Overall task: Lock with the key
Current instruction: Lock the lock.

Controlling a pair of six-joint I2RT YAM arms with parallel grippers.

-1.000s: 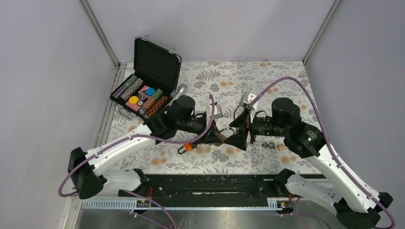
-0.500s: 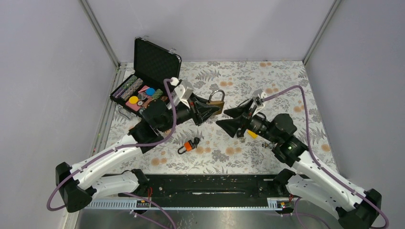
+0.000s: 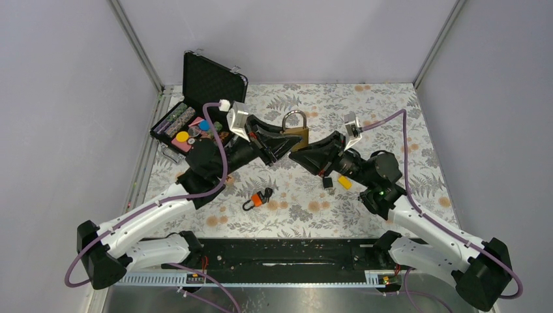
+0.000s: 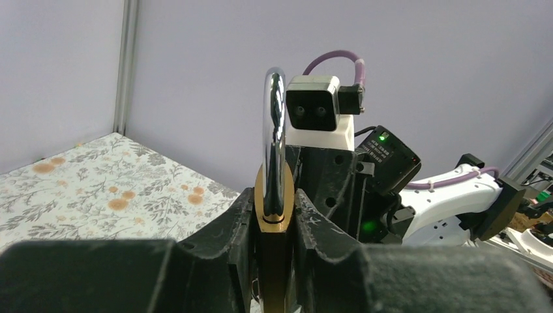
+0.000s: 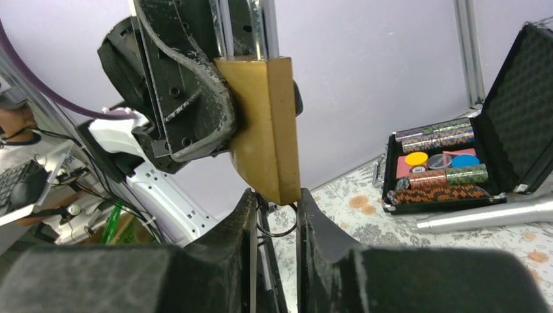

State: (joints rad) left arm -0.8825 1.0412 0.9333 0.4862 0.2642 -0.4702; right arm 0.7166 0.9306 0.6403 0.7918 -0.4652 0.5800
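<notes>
Above the table's (image 3: 391,111) middle, my left claw (image 4: 274,218) clamps the padlock (image 3: 295,130) by its flat sides, shackle uppermost. My right claw (image 5: 275,218) sits just under its base, jaws set narrow round the key ring (image 5: 278,229); whether they pinch it I cannot tell.

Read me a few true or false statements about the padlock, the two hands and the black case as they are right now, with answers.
1. The left hand grips the brass padlock. True.
2. The padlock lies flat on the table. False: it is held up off it.
3. The black case is shut. False: its lid stands open, with the chips showing.
4. The right hand has its tips close to the padlock's bottom end. True.
</notes>
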